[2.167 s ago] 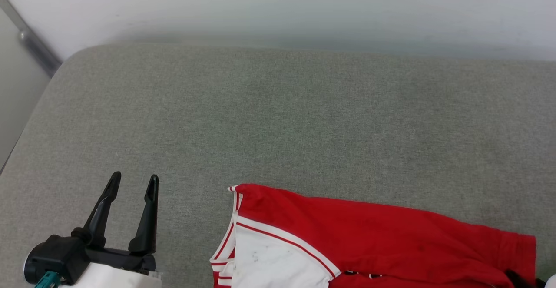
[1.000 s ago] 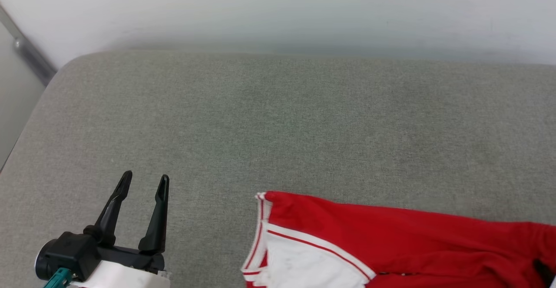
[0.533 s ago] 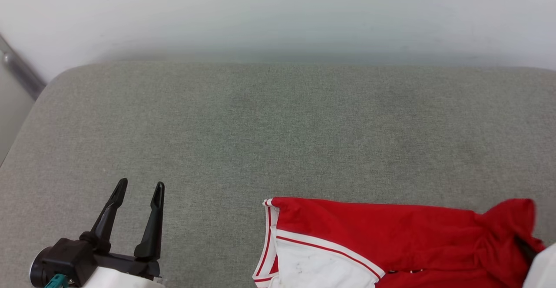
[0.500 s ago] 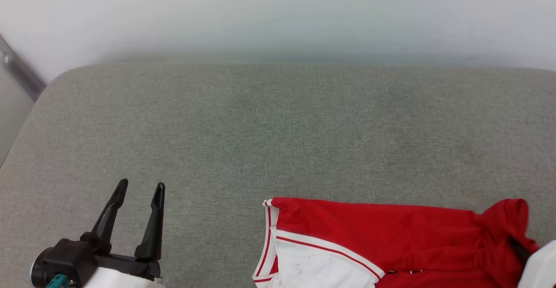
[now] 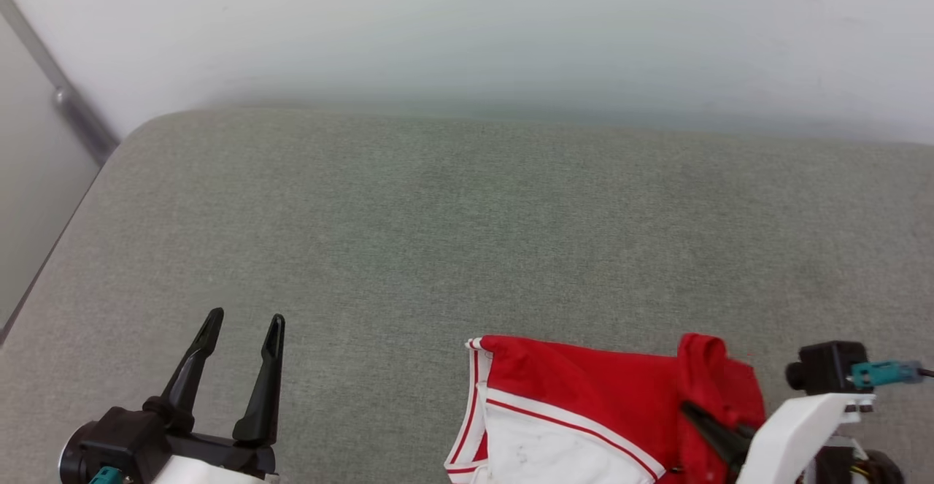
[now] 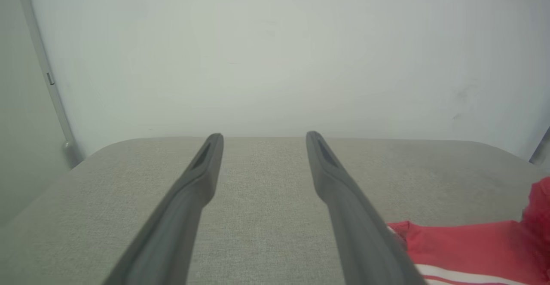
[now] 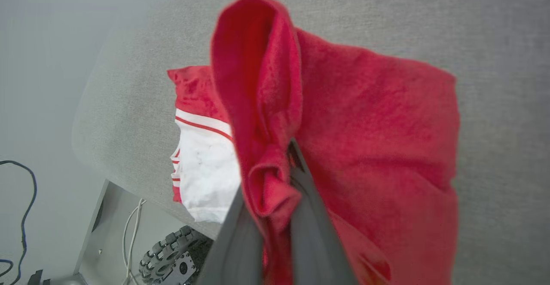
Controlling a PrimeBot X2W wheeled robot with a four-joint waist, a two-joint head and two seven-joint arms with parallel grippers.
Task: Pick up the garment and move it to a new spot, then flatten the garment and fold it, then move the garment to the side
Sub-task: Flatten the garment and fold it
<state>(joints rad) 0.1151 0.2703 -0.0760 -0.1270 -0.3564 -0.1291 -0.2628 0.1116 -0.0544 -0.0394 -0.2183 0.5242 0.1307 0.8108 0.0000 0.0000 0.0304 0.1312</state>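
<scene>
The garment [image 5: 584, 389], a red shirt with a white sleeve [image 5: 540, 447] and striped trim, lies at the near edge of the grey surface. My right gripper [image 5: 693, 411] is shut on a bunched fold of its red fabric, which stands lifted above the rest. In the right wrist view the garment [image 7: 378, 139] drapes over the closed fingers [image 7: 309, 216], with the white sleeve [image 7: 206, 169] lying flat beyond. My left gripper [image 5: 244, 320] hovers open and empty over bare surface, well left of the shirt. In the left wrist view the left gripper [image 6: 264, 136] points at the wall, and the garment [image 6: 464, 242] shows at the lower right.
The grey padded surface [image 5: 438, 236] runs back to a white wall [image 5: 467, 24]. Its rounded left edge drops off beside a metal bar [image 5: 69, 104]. Below the near edge, the right wrist view shows cables [image 7: 17, 216] and a wheel [image 7: 167, 259] on the floor.
My right gripper has come into view, drawing the shirt's right end up and leftward over the rest. The head camera has shifted slightly. The left gripper stays open and still.
</scene>
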